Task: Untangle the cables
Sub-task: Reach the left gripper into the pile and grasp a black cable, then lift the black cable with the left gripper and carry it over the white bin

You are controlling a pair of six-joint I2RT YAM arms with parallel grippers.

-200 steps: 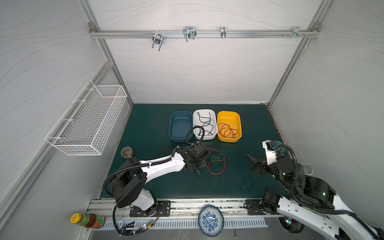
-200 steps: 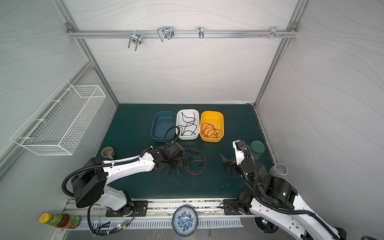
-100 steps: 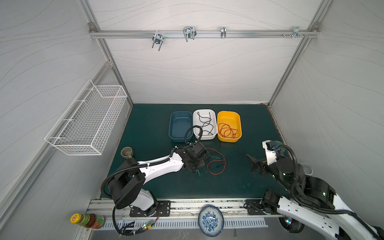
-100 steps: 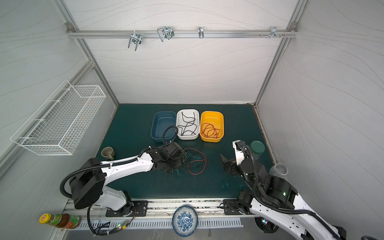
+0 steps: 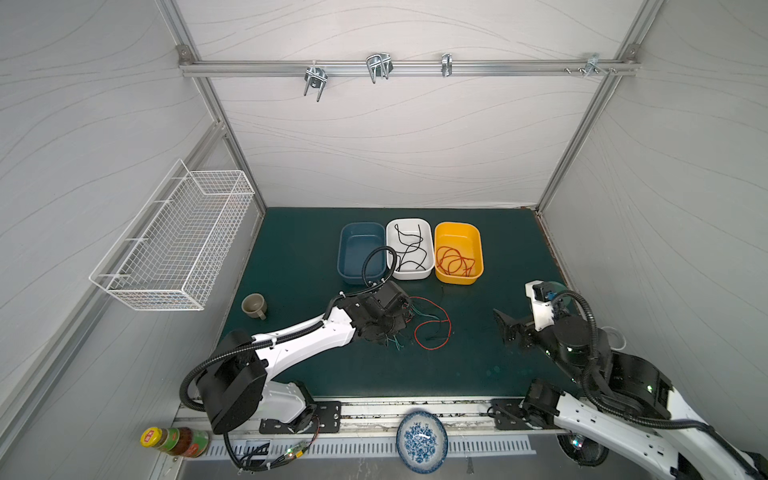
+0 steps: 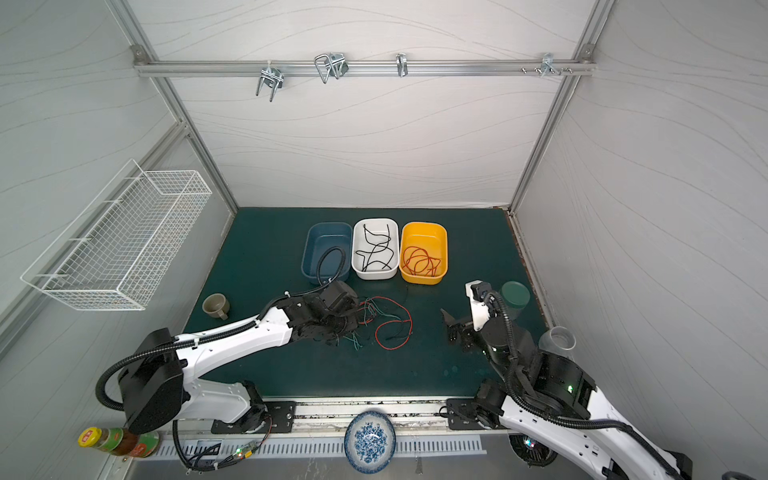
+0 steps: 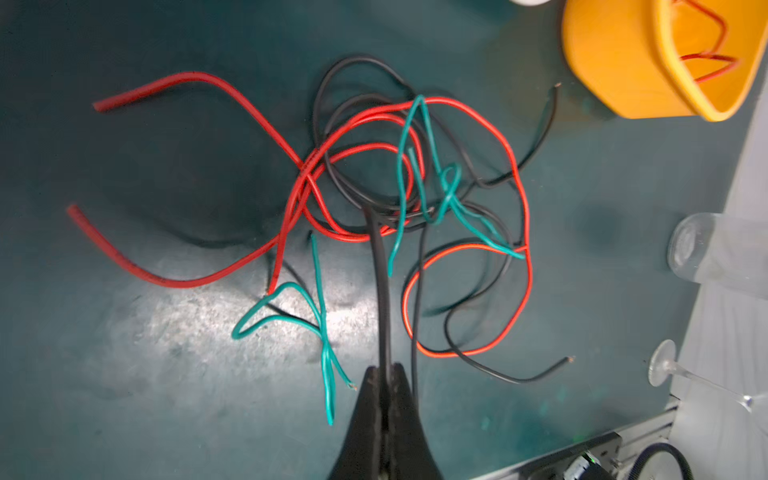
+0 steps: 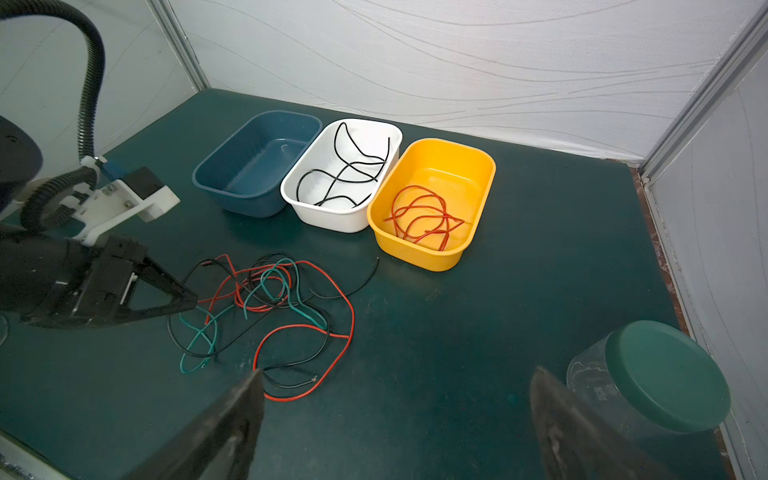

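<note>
Cables (image 7: pixel 399 174) lie in a loose red, black and teal tangle on the green mat (image 5: pixel 478 365), near its middle and in front of three tubs.

A wire basket (image 5: pixel 174 245) hangs on the left wall, clear of the mat. A cup (image 5: pixel 253 305) stands near the mat's left edge, well apart from the tangle.

The left gripper (image 7: pixel 386 370) reaches in low at the tangle's left side. Its jaws are clamped on a black cable (image 7: pixel 381 291), which runs straight from the fingertips into the knot.

Behind the tangle the blue tub (image 5: pixel 341 249), white tub (image 5: pixel 409 220) and yellow tub (image 5: pixel 457 224) stand side by side in a close row. Black cables (image 8: pixel 351 166) lie in the white tub and red cables (image 8: pixel 419 216) in the yellow tub. One loose black end points toward the yellow tub without touching it.

Right of the tangle a broad strip of bare mat extends to the right gripper (image 8: pixel 395 374), which hovers with its jaws spread wide and holds nothing. A jar (image 8: pixel 660 374) with a green lid stands just beside it, near the mat's right edge.
</note>
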